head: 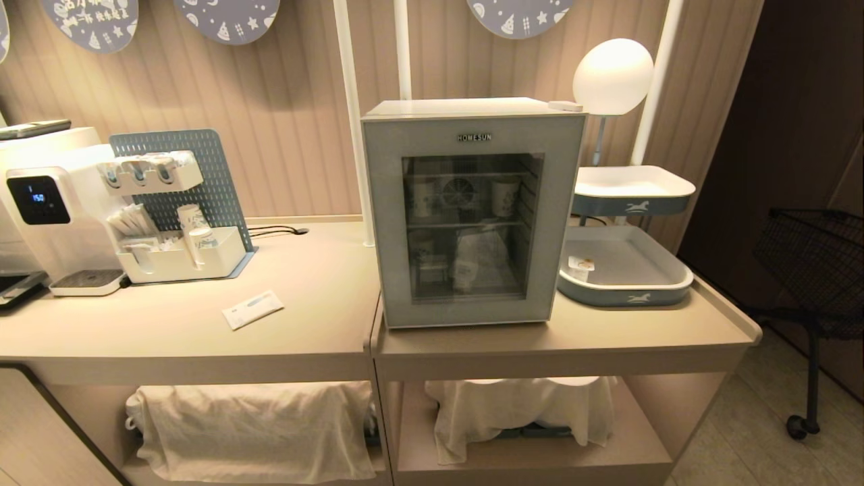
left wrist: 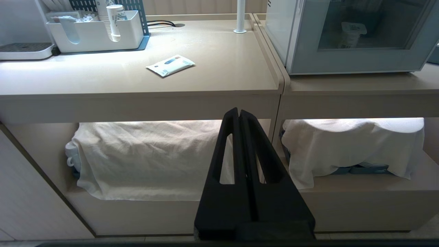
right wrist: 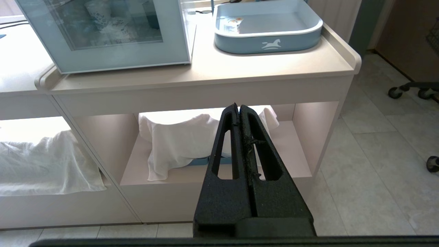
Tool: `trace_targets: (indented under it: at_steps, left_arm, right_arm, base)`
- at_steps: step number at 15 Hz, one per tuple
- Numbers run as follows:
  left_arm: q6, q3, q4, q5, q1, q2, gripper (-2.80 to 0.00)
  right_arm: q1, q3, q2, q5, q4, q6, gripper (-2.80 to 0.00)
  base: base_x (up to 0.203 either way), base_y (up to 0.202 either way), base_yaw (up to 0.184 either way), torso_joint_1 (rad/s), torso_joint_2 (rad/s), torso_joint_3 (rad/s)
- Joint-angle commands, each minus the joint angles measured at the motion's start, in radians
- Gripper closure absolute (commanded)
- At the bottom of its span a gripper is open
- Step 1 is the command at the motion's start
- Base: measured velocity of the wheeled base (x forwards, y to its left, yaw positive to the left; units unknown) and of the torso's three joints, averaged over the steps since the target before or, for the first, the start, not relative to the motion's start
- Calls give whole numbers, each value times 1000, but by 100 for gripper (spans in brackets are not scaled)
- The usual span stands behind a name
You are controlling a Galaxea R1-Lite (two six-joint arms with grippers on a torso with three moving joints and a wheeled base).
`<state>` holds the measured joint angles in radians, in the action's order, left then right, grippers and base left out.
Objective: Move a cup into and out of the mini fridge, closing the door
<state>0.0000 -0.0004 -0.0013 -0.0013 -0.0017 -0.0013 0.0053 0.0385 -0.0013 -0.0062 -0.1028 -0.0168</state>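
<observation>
The white mini fridge [head: 466,108] marked HOMESUN stands on the counter's right section. Its grey-blue door [head: 466,312] is closed, and paper cups and wire shelves show through the glass. A cup [head: 580,268], a small white tub with a flat lid, sits at the left end of the lower grey tray [head: 628,295], just right of the fridge; the same cup [right wrist: 236,24] shows in the right wrist view. Another tub [left wrist: 351,34] shows behind the glass in the left wrist view. My left gripper [left wrist: 239,110] and right gripper [right wrist: 237,105] are shut and empty, low before the counter's lower shelves, outside the head view.
A water dispenser [head: 40,202], a white organiser with paper cups [head: 179,253] and a flat packet [head: 252,309] occupy the left counter. An upper tray [head: 631,192] and globe lamp [head: 613,75] stand right of the fridge. Cloth-covered items [head: 250,425] fill the lower shelves. A black wire cart [head: 817,263] stands far right.
</observation>
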Motion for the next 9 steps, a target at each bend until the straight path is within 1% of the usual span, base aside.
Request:
trace_targets:
  at_steps: [1, 9]
  left_arm:
    - [0, 0, 0, 0, 0, 0, 0]
    - [0, 0, 0, 0, 0, 0, 0]
  right_arm:
    - [1, 0, 3, 0, -1, 0, 0]
    - [1, 0, 3, 1, 0, 1, 0]
  base:
    - [0, 0, 0, 0, 0, 0]
    - [0, 0, 0, 0, 0, 0]
